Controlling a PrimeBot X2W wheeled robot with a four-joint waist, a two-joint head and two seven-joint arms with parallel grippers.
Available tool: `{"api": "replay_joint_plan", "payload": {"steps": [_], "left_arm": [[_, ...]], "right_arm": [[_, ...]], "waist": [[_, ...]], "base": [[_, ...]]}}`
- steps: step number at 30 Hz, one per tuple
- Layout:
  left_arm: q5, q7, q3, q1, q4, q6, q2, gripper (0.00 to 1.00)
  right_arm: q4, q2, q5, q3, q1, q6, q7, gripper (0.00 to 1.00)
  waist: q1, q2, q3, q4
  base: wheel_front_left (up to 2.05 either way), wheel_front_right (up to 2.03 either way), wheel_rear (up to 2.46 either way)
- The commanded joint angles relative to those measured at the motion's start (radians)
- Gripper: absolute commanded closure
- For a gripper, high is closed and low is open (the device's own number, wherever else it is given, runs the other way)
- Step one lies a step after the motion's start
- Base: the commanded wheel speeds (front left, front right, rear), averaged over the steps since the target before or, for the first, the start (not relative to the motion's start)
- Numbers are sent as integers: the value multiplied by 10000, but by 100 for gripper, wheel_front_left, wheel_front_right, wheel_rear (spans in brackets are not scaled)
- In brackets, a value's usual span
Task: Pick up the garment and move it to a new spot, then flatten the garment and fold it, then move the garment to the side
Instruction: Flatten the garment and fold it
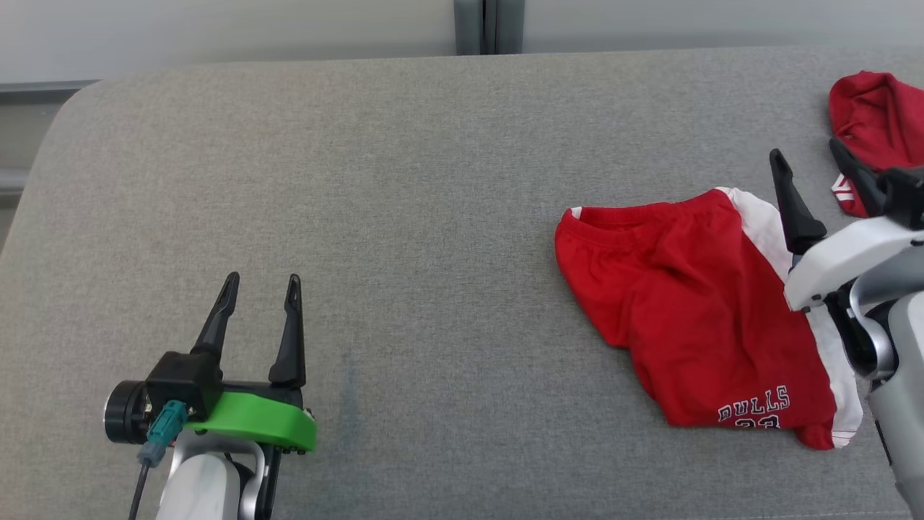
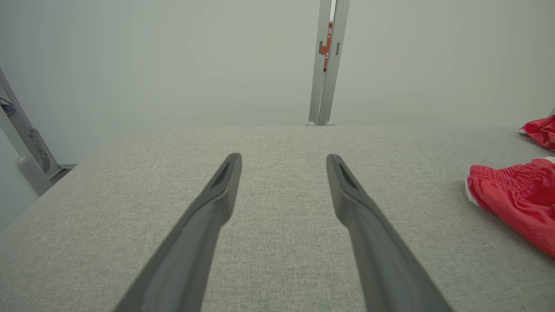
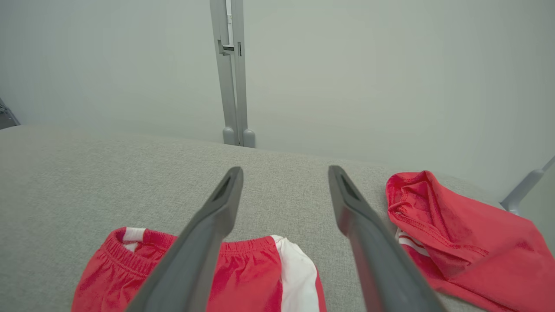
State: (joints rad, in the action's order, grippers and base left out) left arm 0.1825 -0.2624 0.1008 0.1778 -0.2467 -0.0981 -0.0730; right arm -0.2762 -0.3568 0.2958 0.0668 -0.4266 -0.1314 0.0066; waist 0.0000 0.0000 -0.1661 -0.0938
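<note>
- Head view: grey cloth-covered table [image 1: 404, 180] spans the frame; red shorts [image 1: 678, 318] lie on its right half, waistband toward the far left, hem toward the near edge; mostly flat with a few creases.
- White side stripe [image 1: 758, 224] runs down the shorts' right edge; white "BULLS" lettering [image 1: 754, 408] sits near the hem.
- Second red cloth [image 1: 877, 119] lies bunched at the far right, apart from the shorts.
- Right gripper [image 1: 805, 148] is at the shorts' far right corner, fingers spread with nothing between them; its pale wrist covers part of the white stripe; whether it touches the fabric cannot be told.
- Left gripper [image 1: 263, 278] sits at the lower left over bare table, well apart from the shorts; fingers spread and empty; a green bracket [image 1: 253, 419] shows at its base.
- Left wrist view: left gripper [image 2: 284, 157] has its fingers apart over bare table [image 2: 86, 216]; the shorts [image 2: 516, 199] show at the right edge, the second red cloth [image 2: 540, 132] beyond them; a grey post [image 2: 325, 65] stands against the pale wall behind.
- Right wrist view: right gripper [image 3: 285, 169] has its fingers wide apart and holds nothing; the shorts [image 3: 251, 277] lie beneath them, elastic waistband and white stripe visible; the second red cloth [image 3: 455, 229] lies to the right, just beside the right finger; grey table [image 3: 86, 173] beyond; post [image 3: 232, 73] behind.
</note>
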Motion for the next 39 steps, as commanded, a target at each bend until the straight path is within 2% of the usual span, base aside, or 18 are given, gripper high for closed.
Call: {"api": "replay_joint_plan", "payload": {"steps": [1, 10, 20, 21, 22, 23, 30, 39], "left_arm": [[-20, -27, 14, 186, 21, -57, 53, 0], [35, -27, 147, 528, 22, -51, 145, 0], [62, -27, 161, 751, -45, -60, 200, 0], [65, -27, 159, 781, -59, -52, 201, 0], [71, -27, 149, 818, -74, -53, 201, 0], [71, -27, 140, 841, -82, -55, 205, 0], [14, -27, 59, 888, -131, -65, 214, 0], [-55, -27, -120, 539, -88, -5, 219, 0]], "right_arm": [[-355, -119, -19, 105, -330, 17, 71, 0], [-3760, -715, -18, 875, -1830, 18, 190, 0], [-6397, -465, 601, 1663, -2395, 17, 188, 0], [-6545, -405, 700, 1729, -2425, 17, 196, 45], [-6696, -357, 816, 1827, -2467, 17, 192, 67], [-6772, -330, 936, 1895, -2515, 17, 148, 100], [-7053, -613, 1226, 2106, -3500, 20, -859, 100], [-7082, -171, 1007, 2314, -4984, 18, -2191, 100]], "waist": [[0, 0, -270, -273], [0, 0, -846, -864], [0, 0, -1139, -1024], [0, 0, -1151, -1026], [0, 0, -1161, -1026], [0, 0, -1164, -1025], [0, 0, -1066, -1056], [0, 0, -524, -1065]], "base": [[0, 0, 0], [0, 0, 0], [0, 0, 0], [0, 0, 0], [0, 0, 0], [0, 0, 0], [0, 0, 0], [0, 0, 0]]}}
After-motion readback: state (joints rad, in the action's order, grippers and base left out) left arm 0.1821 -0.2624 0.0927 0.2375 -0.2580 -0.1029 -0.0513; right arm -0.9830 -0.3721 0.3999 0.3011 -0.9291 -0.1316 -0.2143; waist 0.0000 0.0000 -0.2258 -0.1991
